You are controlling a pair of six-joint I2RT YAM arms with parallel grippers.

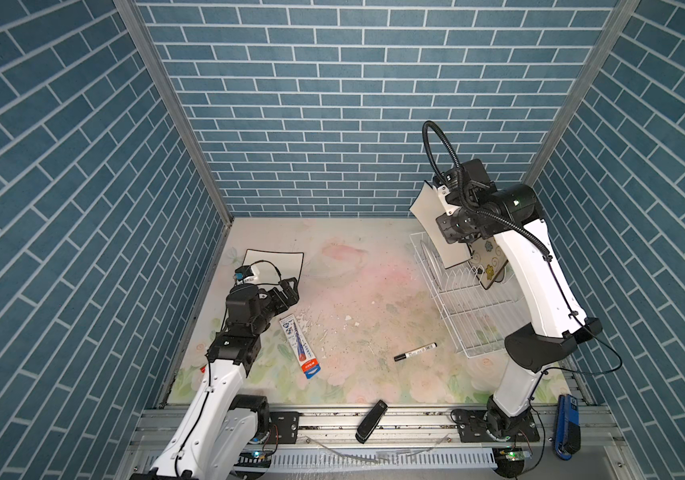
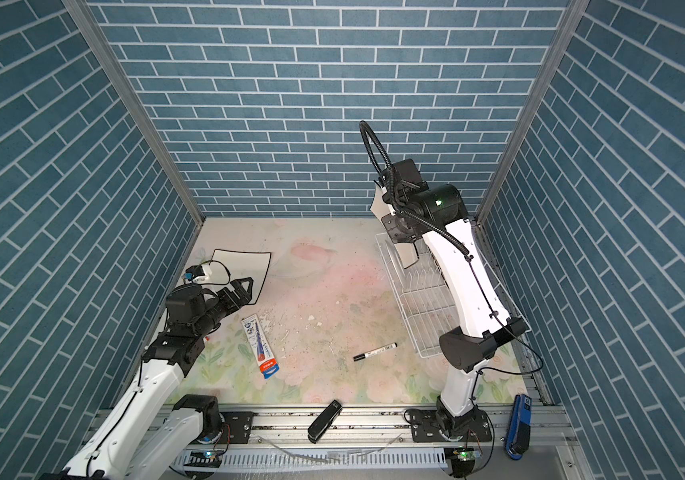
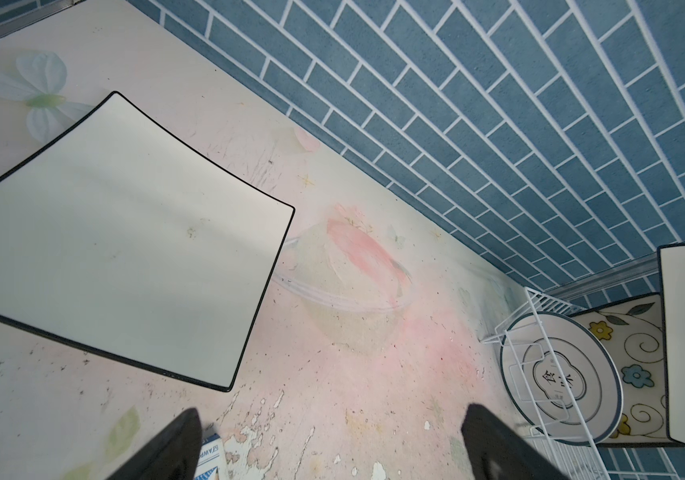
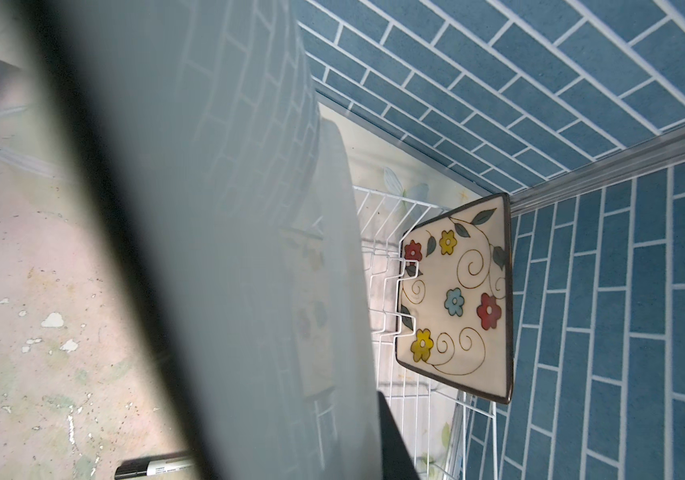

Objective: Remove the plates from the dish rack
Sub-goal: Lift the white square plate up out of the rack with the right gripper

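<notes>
Blue brick-patterned walls (image 1: 332, 104) enclose a pale floral worktop (image 1: 353, 291), where a white wire dish rack (image 1: 461, 316) stands on the right side. Above the rack's far end, the right end effector (image 1: 443, 198) pinches the edge of a plain white square plate with a thin black rim (image 1: 426, 212), holding it tilted in the air. Below it, a cream square plate painted with coloured flowers and black swirls (image 4: 457, 299) stands on edge in the rack. The left wrist view shows a round white plate with a dark rim (image 3: 561, 374) upright between the wires next to it. A matching white square plate (image 1: 278, 259) lies flat on the worktop at the far left. The left end effector (image 1: 290, 293) hovers just beside its near edge, jaws spread wide and holding nothing. A black marker pen (image 1: 414, 351) and a blue-and-white tube box (image 1: 299, 347) lie well apart on the worktop between the two arms.
</notes>
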